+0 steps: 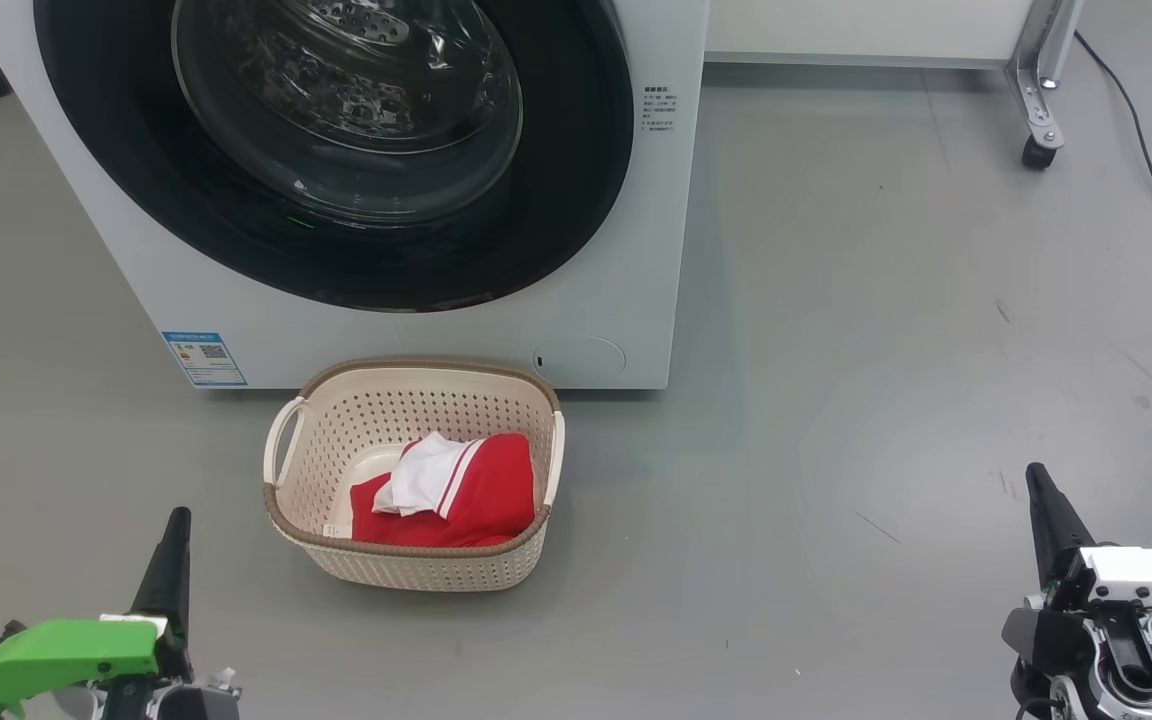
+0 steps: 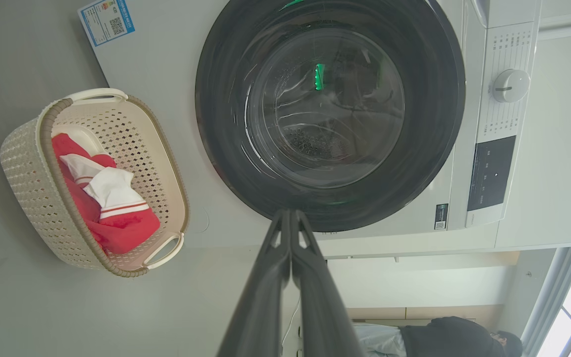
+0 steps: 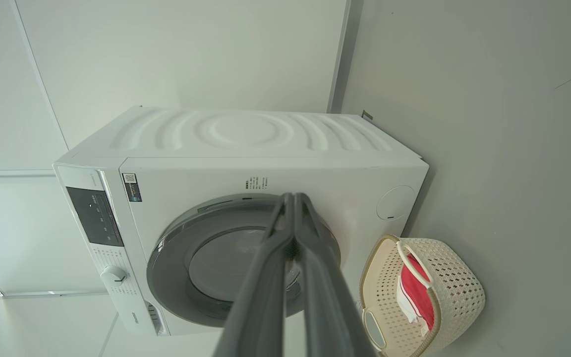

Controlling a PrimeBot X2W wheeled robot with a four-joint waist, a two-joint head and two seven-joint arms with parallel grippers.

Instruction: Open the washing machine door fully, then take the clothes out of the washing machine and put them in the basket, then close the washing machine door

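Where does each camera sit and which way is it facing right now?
Head view: on the head, looking forward and down at floor, washer, shut door and basket of clothes; left gripper lower left, right gripper lower right.
Left wrist view: on the left wrist, rolled sideways, looking along its shut fingers at the door; a person lower right.
Right wrist view: on the right wrist, rolled the opposite way, looking along its shut fingers at the washer.
Shared: all three show door and basket.
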